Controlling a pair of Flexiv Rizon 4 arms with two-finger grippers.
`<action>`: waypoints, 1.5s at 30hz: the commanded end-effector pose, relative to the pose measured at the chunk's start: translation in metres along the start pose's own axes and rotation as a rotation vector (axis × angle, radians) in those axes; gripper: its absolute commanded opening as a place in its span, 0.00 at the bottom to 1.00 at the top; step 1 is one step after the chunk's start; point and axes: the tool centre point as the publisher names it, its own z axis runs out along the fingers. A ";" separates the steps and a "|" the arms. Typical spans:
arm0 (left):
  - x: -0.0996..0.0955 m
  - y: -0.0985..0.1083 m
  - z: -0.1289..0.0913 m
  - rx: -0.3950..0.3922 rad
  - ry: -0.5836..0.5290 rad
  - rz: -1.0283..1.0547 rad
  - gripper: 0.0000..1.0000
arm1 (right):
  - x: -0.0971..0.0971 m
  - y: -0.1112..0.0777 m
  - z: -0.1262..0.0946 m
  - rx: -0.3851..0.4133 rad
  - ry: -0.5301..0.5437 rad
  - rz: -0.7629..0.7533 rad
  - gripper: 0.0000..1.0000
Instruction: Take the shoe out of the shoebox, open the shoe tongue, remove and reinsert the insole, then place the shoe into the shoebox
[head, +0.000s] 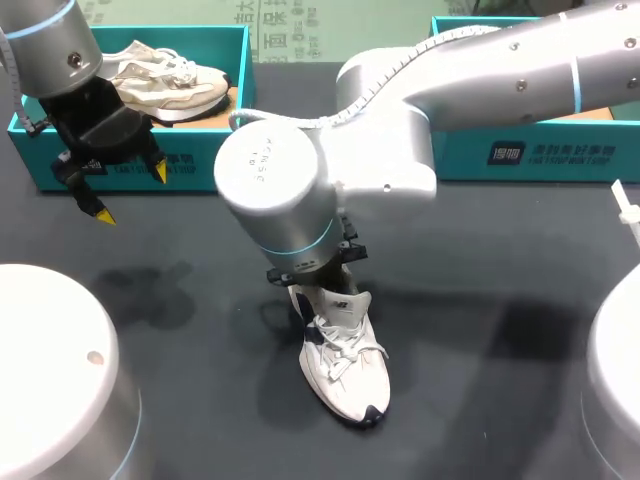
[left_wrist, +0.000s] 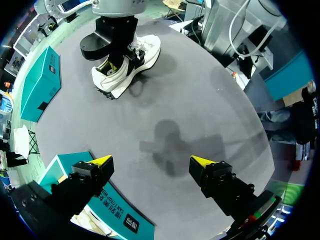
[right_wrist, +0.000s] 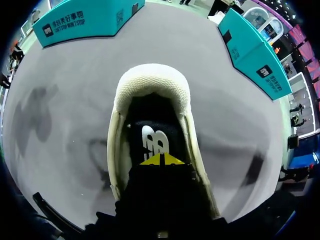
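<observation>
A white lace-up shoe (head: 350, 375) stands upright on the dark table (head: 480, 300), toe toward the front edge. My right arm (head: 290, 200) comes down over its mouth, hiding that gripper in the head view. In the right wrist view the right gripper (right_wrist: 161, 160) is shut, its yellow tips together inside the shoe (right_wrist: 150, 82), against a black lining piece with a white logo (right_wrist: 152, 142). Whether that piece is pinched I cannot tell. My left gripper (head: 132, 193) hangs open and empty over the front wall of the left teal shoebox (head: 40, 165), far from the shoe (left_wrist: 145, 47).
A second beige shoe (head: 165, 75) lies in the left shoebox. Another teal shoebox (head: 540, 150) stands at the back right. A small white object (head: 628, 215) sits at the right edge. The white robot bases (head: 50, 370) (head: 615, 380) fill the front corners.
</observation>
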 end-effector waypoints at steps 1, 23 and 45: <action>0.001 0.000 0.000 -0.003 -0.001 0.000 1.00 | 0.004 -0.006 -0.021 -0.010 -0.090 0.010 0.00; 0.001 0.000 0.000 -0.003 -0.001 0.000 1.00 | -0.001 -0.029 0.031 0.171 -0.070 0.019 0.00; 0.001 0.000 0.000 -0.003 -0.001 0.000 1.00 | 0.005 -0.005 0.021 0.061 0.045 -0.052 0.00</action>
